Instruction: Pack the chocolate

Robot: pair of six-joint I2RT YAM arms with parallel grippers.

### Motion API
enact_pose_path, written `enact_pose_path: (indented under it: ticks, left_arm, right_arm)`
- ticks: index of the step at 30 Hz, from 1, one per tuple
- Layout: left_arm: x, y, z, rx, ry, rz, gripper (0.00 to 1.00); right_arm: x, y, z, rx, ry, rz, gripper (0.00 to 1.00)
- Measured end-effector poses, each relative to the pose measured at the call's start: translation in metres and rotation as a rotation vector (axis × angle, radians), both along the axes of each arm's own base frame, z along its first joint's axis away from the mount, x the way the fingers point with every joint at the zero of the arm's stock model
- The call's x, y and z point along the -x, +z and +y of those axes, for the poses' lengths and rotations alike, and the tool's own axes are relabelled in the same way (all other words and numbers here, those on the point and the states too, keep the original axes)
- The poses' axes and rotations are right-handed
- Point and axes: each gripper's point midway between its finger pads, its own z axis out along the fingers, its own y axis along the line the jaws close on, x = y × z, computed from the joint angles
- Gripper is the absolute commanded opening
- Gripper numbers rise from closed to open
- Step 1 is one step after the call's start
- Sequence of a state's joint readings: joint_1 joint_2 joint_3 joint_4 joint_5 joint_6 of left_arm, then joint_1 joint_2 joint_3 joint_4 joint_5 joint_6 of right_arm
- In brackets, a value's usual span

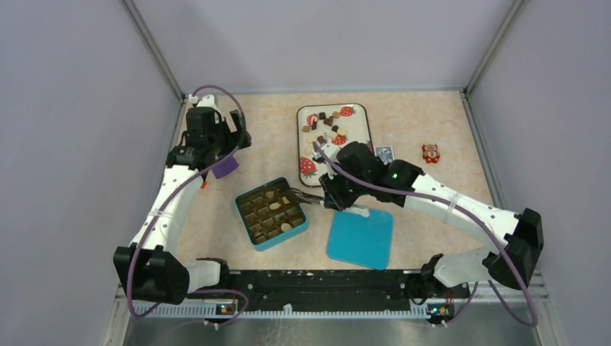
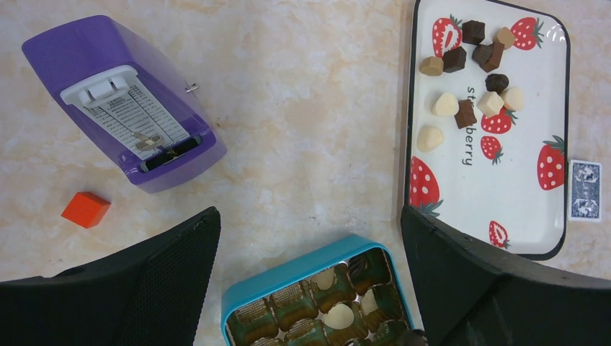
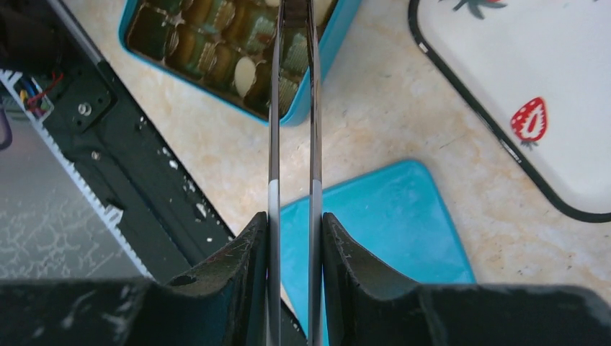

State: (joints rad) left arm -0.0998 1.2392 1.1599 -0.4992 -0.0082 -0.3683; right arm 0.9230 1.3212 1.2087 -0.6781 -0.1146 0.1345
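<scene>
Several chocolate pieces (image 1: 326,126), dark, light brown and cream, lie on the far part of the strawberry tray (image 1: 353,155). The teal box (image 1: 245,225) holds a few more in its cups. My right gripper (image 1: 339,198) is shut on metal tweezers (image 1: 306,198) whose tips reach over the box's right edge. In the right wrist view the tweezers (image 3: 294,144) run from the gripper (image 3: 294,223) up over the box (image 3: 328,58); their tips are cut off. My left gripper (image 1: 216,155) is open and empty, high above the table near the purple case.
The teal lid (image 1: 360,238) lies flat right of the box. A purple case (image 1: 225,167) and a small orange cube (image 2: 86,209) are at the left. A blue patterned card (image 1: 384,152) and an orange owl figure (image 1: 430,153) lie right of the tray.
</scene>
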Motion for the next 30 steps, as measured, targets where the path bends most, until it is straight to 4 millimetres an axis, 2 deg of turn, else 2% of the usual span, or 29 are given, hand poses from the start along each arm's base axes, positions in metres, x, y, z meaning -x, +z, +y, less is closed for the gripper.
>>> enact_pose_path:
  ticks: [4, 10, 17, 22, 26, 30]
  left_arm:
    - [0.0, 0.0, 0.0, 0.0, 0.0, 0.0, 0.99]
    - [0.0, 0.0, 0.0, 0.0, 0.0, 0.0, 0.99]
    - [0.0, 0.0, 0.0, 0.0, 0.0, 0.0, 0.99]
    - [0.0, 0.0, 0.0, 0.0, 0.0, 0.0, 0.99]
    - [0.0, 0.0, 0.0, 0.0, 0.0, 0.0, 0.99]
    - [0.0, 0.0, 0.0, 0.0, 0.0, 0.0, 0.99]
  right_arm:
    - [0.018, -0.007, -0.002, 0.035, 0.053, 0.036, 0.1]
    - [0.029, -0.014, -0.001, 0.066, 0.087, 0.039, 0.13]
    - [0.025, -0.022, -0.001, 0.094, 0.079, 0.033, 0.29]
    - [0.022, -0.026, 0.001, 0.1, 0.076, 0.032, 0.35]
    - [0.021, -0.025, 0.002, 0.097, 0.074, 0.026, 0.34]
    - [0.019, -0.025, 0.002, 0.096, 0.068, 0.019, 0.23]
